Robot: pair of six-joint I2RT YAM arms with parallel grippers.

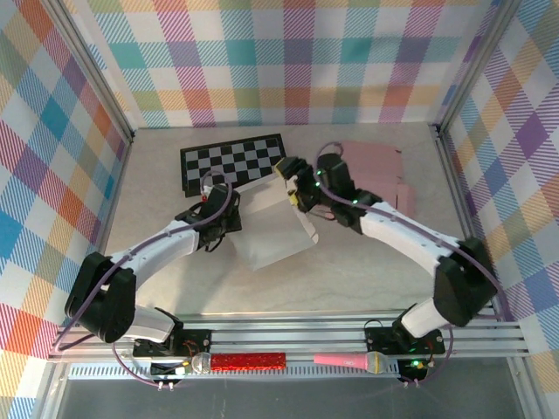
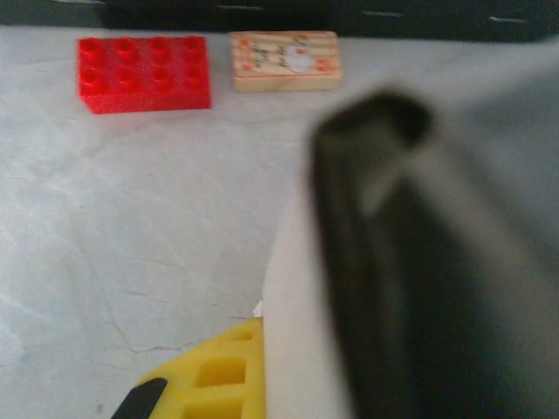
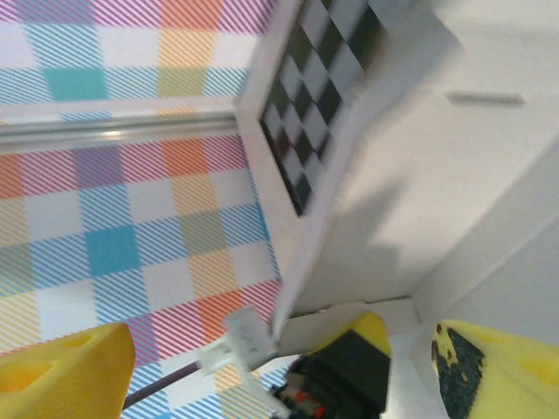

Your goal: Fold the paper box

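Pinching the edge of the paper box (image 1: 266,236) between its closed jaws is the left gripper (image 1: 224,220); the right gripper (image 1: 294,188) holds its jaws apart beside a raised flap (image 1: 301,218) (barely creased). Most folding seems not yet done.

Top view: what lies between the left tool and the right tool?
The white paper box is there, held up off the table between the left tool and the right tool. The top view shows this.

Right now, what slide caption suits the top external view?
Left gripper pinches the white paper box; right gripper open at its far edge.
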